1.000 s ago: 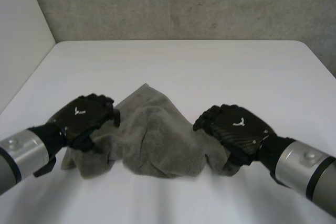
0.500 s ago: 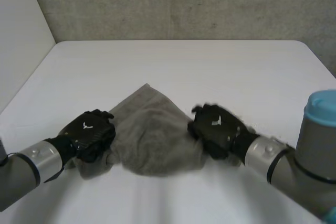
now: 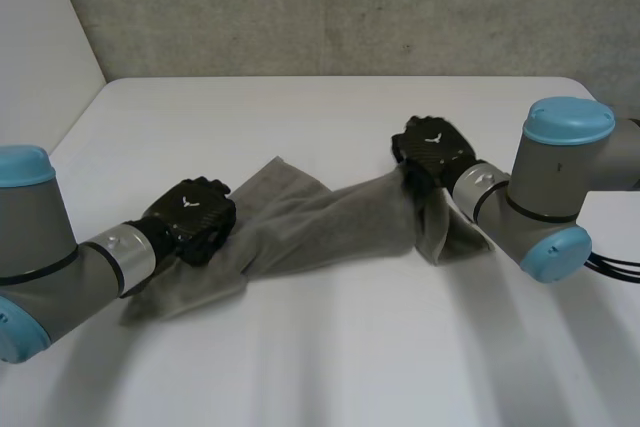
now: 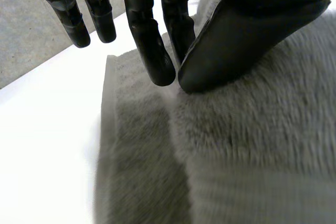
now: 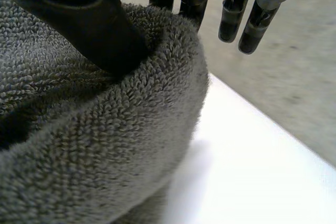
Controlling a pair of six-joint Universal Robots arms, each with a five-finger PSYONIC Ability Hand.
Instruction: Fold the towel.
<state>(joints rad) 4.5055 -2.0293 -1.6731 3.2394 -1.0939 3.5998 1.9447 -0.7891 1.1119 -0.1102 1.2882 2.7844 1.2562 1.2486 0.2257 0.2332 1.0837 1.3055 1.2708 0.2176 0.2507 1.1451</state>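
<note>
Nearest, toward the robot's left: grey towel (image 3: pixel 320 232), near corner flat on the white table (image 3: pixel 320 117). Gripped just beyond that corner by the left hand (image 3: pixel 192 222), knuckles up. In the left wrist view, thumb and two fingertips closed together on a raised ridge of the pile, the other fingers straight and clear of the cloth. Ran from there as a bunched, twisted band across the table toward the right. Farther back, held at its right end by the right hand (image 3: pixel 432 147). In the right wrist view, thumb pressed into a thick fold against the fingers behind it, two more fingers straight and apart from the cloth. A loose flap draped below that hand onto the table. Beyond, the table's far edge against a grey concrete wall (image 3: pixel 350 7).
</note>
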